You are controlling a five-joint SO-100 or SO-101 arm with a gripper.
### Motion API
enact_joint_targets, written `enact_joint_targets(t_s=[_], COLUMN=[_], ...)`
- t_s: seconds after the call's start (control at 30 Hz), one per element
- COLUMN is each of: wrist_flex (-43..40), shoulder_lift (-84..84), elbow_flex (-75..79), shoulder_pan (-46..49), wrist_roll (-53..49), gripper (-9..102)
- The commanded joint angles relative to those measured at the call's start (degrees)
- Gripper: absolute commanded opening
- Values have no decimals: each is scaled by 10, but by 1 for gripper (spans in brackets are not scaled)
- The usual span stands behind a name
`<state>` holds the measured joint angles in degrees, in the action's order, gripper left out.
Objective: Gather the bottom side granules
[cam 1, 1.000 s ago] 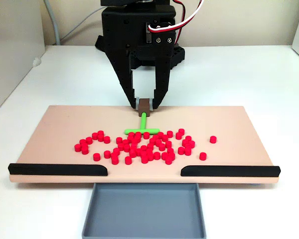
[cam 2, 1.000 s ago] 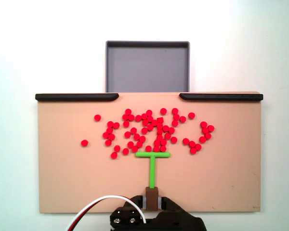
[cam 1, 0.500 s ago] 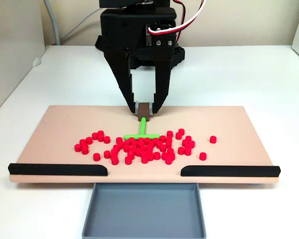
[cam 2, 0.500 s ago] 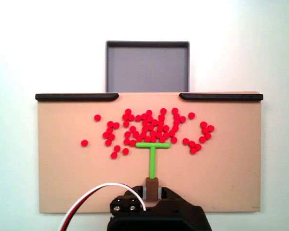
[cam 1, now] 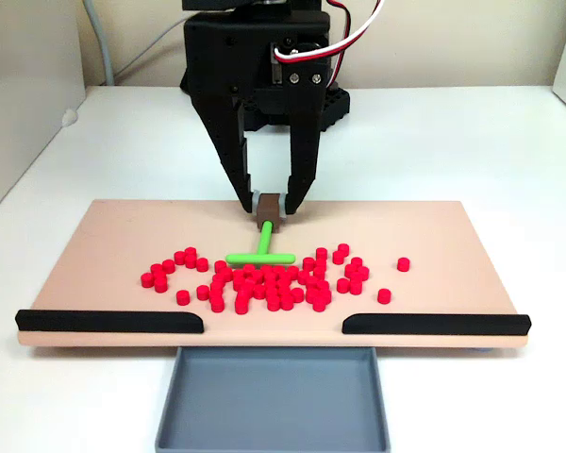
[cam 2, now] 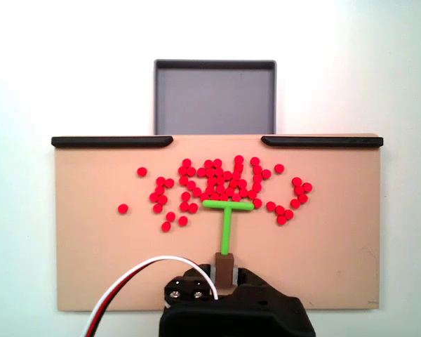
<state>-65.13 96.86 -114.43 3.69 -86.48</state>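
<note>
Gripper (cam 1: 269, 202) at frame centre, clamped on the brown handle of the green T-shaped tool (cam 1: 261, 253). Granules (cam 1: 274, 283) spread mid-board (cam 1: 94, 245), densest against the crossbar. From above, gripper fingertips visible on either side of the handle; grey tray (cam 2: 214, 95) at top, past the black rails (cam 2: 112, 141)

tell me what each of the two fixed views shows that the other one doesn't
In a fixed view, the tool faces the camera: both fingers stand steeply, clamping the green T-stick's brown end, with a grey cable behind. In a fixed view, the tray lies whole beyond the board, and the crossbar sits against the granules' near edge. Both share the board, black rails, granules, T-stick and tray.
</note>
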Motion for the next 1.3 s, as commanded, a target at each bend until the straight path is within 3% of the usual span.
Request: enact_joint_targets(t_s=[0.0,0.33,0.6,1.27], wrist_flex=[-22,-138,-185,-185], shoulder_lift=[30,97,142,149], elbow_flex=[27,67,69,61], shoulder_pan=[-5,-14,-17,-25], wrist_roll=[0,0,-3,8], gripper=[0,0,0,0])
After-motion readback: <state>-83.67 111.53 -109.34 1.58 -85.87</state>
